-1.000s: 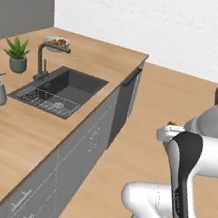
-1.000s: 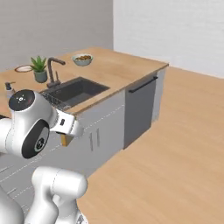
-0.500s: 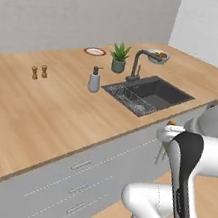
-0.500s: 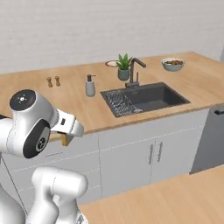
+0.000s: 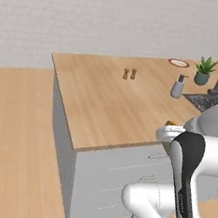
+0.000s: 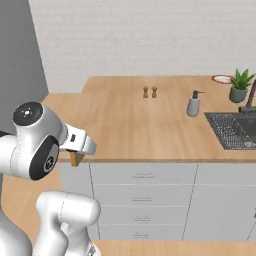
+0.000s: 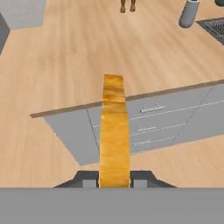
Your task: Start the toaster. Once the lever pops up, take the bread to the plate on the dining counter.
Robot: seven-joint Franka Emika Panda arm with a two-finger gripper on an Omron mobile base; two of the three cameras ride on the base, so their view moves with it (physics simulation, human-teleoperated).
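No readable writing anywhere. Held edge-on above the floor before the grey drawer fronts: golden-tan slice of bread (image 7: pixel 114 131), clamped between the dark two-finger gripper (image 7: pixel 114 178). Further right, smooth broad light-wood dining counter (image 6: pixel 125 125), paired small brown shakers (image 6: pixel 150 92), grey soap dispenser (image 6: pixel 193 104), round red-rimmed plate (image 6: pixel 221 79) at its far edge.

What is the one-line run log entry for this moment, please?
gripper: shut on bread | bread: carried edge-on before dining counter | plate: far end, beside plant | placing: not yet
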